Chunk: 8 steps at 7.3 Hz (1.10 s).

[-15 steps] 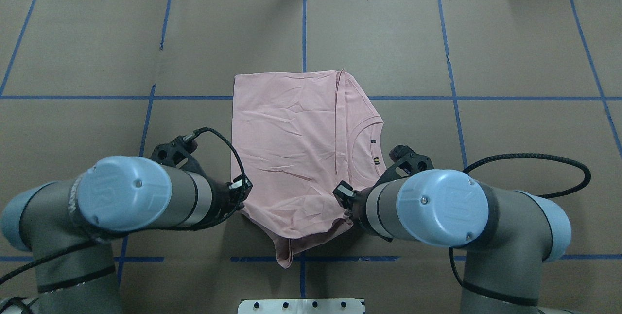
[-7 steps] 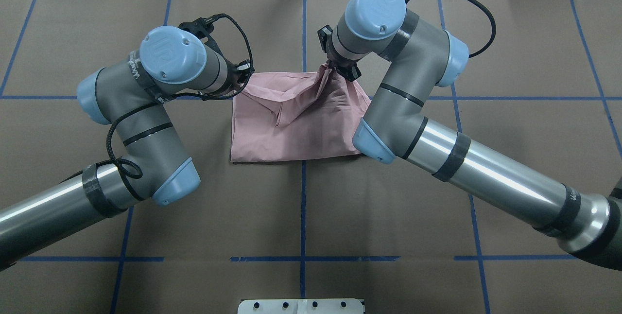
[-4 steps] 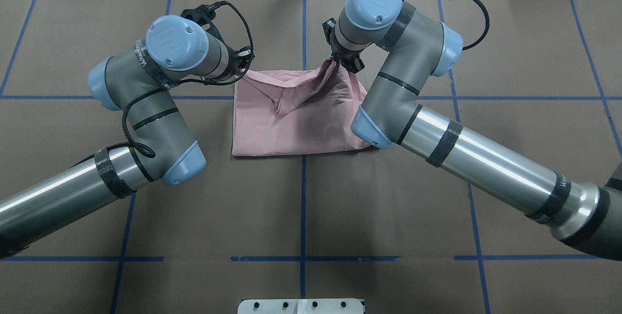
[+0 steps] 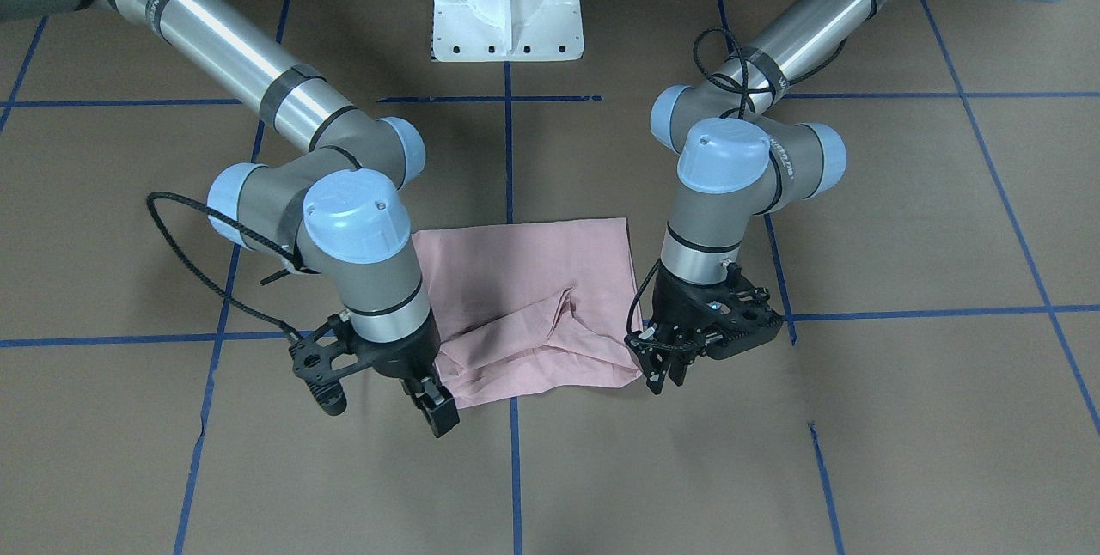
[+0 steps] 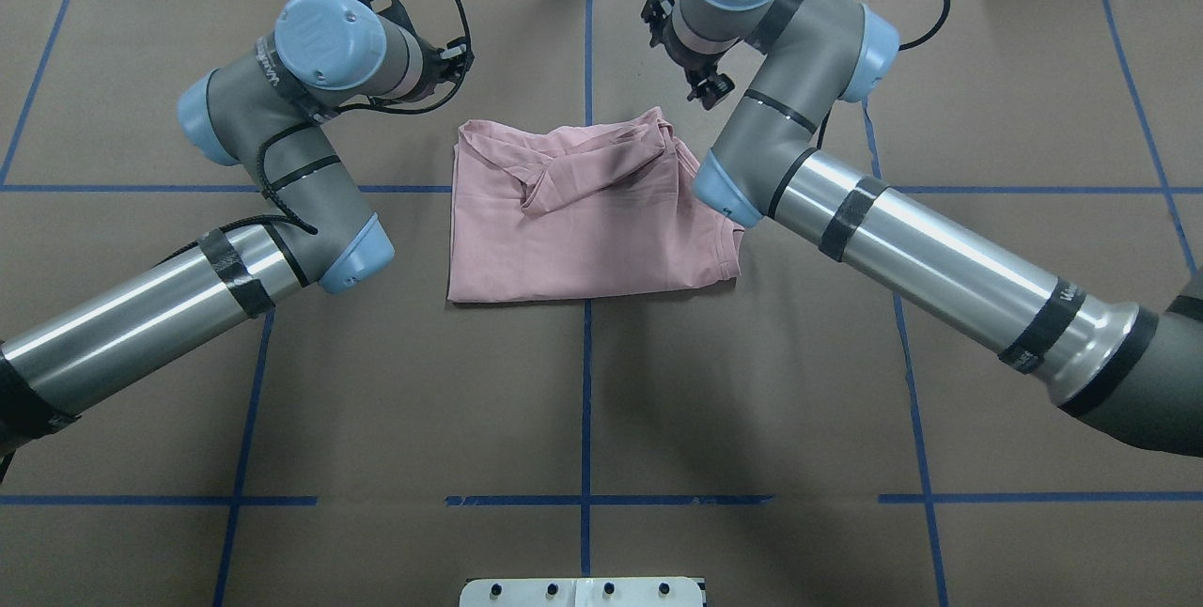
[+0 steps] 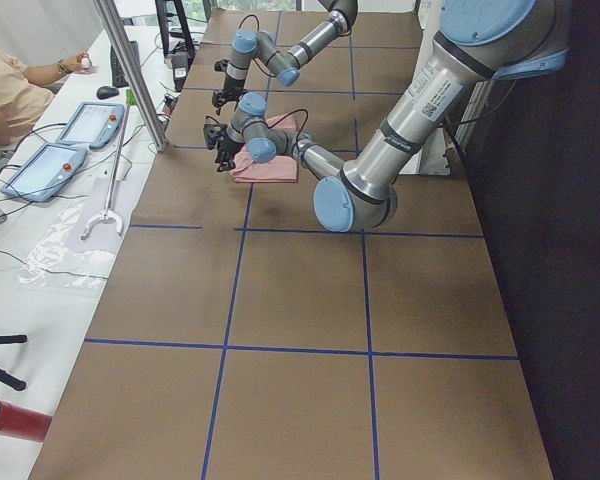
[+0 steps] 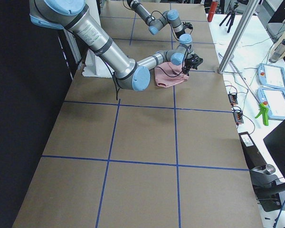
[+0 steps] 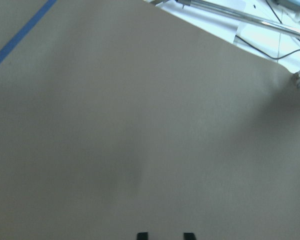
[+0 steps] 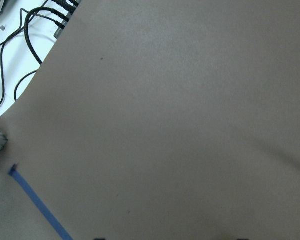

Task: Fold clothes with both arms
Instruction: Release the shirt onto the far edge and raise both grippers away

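The clothes are one pink T-shirt (image 5: 583, 231), folded in half on the brown table with only plain pink showing. A rumpled flap lies across its far edge (image 4: 550, 323). No print is visible. My left gripper (image 5: 458, 57) hangs open just beyond the shirt's far left corner, holding nothing. From across the table it shows on the right, beside the shirt's corner. My right gripper (image 5: 684, 51) is open above the table past the far right corner, the right gripper (image 4: 432, 407) clear of the cloth. Both wrist views show bare table, with cables past its edge.
The white pedestal base (image 4: 507, 5) stands at the robot's side. Blue tape lines (image 5: 587, 400) grid the brown table. Cables (image 9: 20, 45) lie past the far table edge. A metal post (image 6: 130, 70), teach pendants (image 6: 40, 170) and a seated person (image 6: 0, 90) are beyond it.
Both grippers carried the shirt's near edge over to the far edge, then opened and let it drop. They have since moved farther from the robot, off the cloth.
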Each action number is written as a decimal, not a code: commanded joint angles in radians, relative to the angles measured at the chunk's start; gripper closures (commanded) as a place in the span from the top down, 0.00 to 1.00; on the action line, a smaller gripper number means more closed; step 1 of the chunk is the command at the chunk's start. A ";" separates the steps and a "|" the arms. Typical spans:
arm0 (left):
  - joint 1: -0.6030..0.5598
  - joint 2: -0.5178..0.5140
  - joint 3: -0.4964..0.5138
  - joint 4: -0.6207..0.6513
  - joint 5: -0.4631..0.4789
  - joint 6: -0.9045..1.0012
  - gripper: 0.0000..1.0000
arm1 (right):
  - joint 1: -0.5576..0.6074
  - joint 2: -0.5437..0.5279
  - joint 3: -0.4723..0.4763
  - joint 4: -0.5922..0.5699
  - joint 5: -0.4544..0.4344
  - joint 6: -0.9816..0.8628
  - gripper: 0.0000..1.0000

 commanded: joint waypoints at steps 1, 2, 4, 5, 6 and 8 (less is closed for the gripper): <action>-0.041 0.058 -0.034 -0.057 -0.017 0.086 0.43 | 0.069 -0.091 0.071 0.002 0.082 -0.134 1.00; -0.105 0.133 -0.059 -0.138 -0.126 0.240 0.43 | 0.133 -0.206 0.154 0.002 0.165 -0.316 1.00; -0.292 0.295 -0.064 -0.243 -0.418 0.597 0.43 | 0.318 -0.377 0.190 0.001 0.343 -0.768 1.00; -0.380 0.368 -0.064 -0.240 -0.502 0.807 0.43 | 0.424 -0.452 0.188 -0.004 0.416 -0.990 1.00; -0.479 0.418 -0.057 -0.226 -0.572 0.978 0.44 | 0.530 -0.516 0.184 -0.018 0.466 -1.222 1.00; -0.682 0.474 -0.054 -0.121 -0.763 1.217 0.45 | 0.688 -0.563 0.214 -0.265 0.500 -1.653 1.00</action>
